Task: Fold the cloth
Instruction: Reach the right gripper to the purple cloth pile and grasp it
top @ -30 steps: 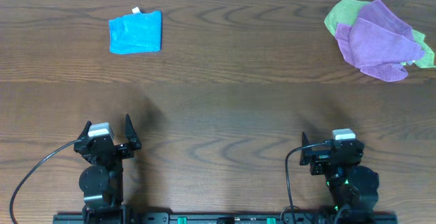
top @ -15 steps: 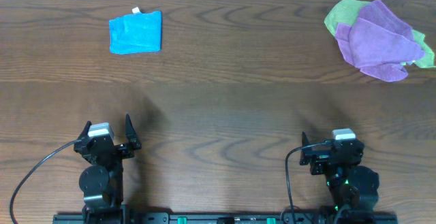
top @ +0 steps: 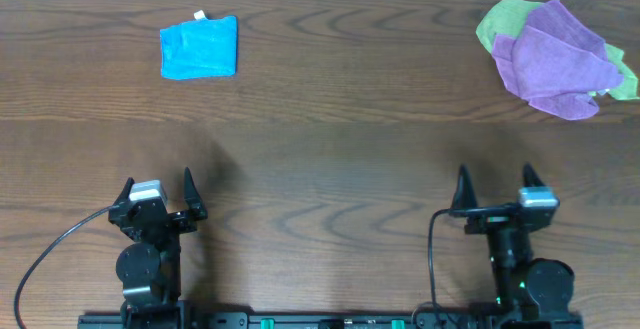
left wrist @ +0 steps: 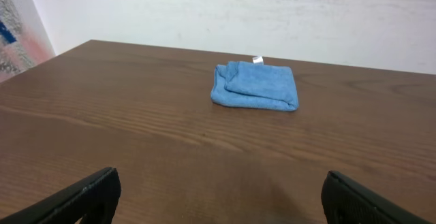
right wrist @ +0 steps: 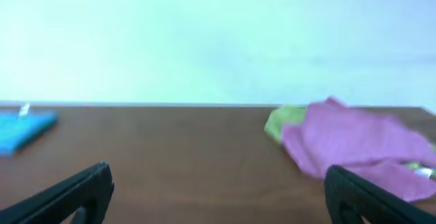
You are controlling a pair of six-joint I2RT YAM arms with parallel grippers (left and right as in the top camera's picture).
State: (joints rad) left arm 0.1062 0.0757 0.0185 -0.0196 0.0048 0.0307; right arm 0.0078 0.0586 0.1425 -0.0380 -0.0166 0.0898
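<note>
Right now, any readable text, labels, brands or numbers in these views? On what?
None readable.
The white tag on the blue cloth: too small to read.
No markings visible on the purple cloth, the green cloth or the table.

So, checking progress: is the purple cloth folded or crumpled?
Crumpled: the purple cloth lies in an uneven, wrinkled heap partly over the lime green cloth.

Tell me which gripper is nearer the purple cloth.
Right. The right gripper sits on the robot's side of the cloth, slightly left of it; the left gripper sits much farther left.
</note>
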